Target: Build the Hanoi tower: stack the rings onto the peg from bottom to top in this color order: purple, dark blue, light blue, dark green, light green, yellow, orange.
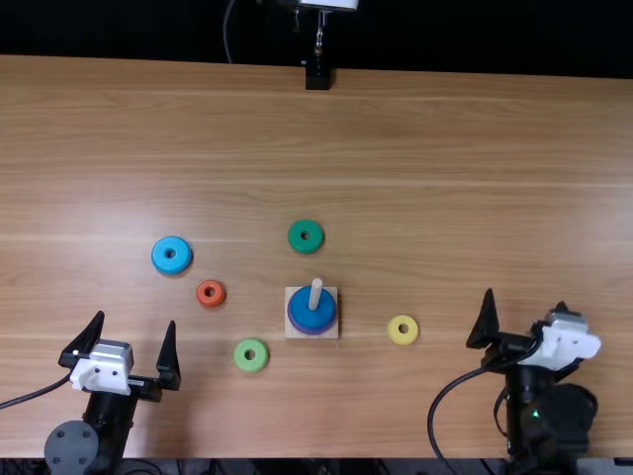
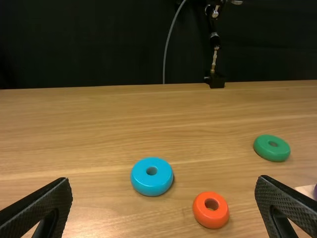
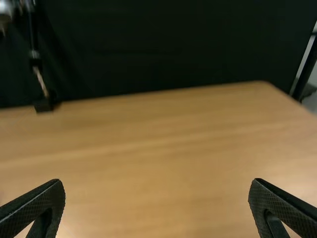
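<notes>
- Top view: light blue ring (image 1: 183, 261) lies on the table (image 1: 445, 168) at about one o'clock from the left gripper (image 1: 136, 320), which stands wide and empty. From the right gripper (image 1: 525, 299), also wide and empty, it is well apart, near nine o'clock; the left one is nearer and seems the natural choice.
- Top view again: from that ring, the peg (image 1: 316, 294) rises between three and four o'clock, on a pale square base (image 1: 331, 334), with the dark blue ring (image 1: 304, 318) over the purple ring (image 1: 314, 332). Light blue looks due next.
- Left wrist view: the light blue ring sits flat, hole upward, ahead of the spread fingers. Being round, it has no long axis, so any angle should serve, though a finger could brush the nearby orange ring (image 2: 203, 216). Long streaks of grain run along the wood; a black curtain (image 2: 99, 44) hangs behind.
- Right wrist view: the fingers are wide apart here too, and the table runs to a rounded corner before the same dark cloth.
</notes>
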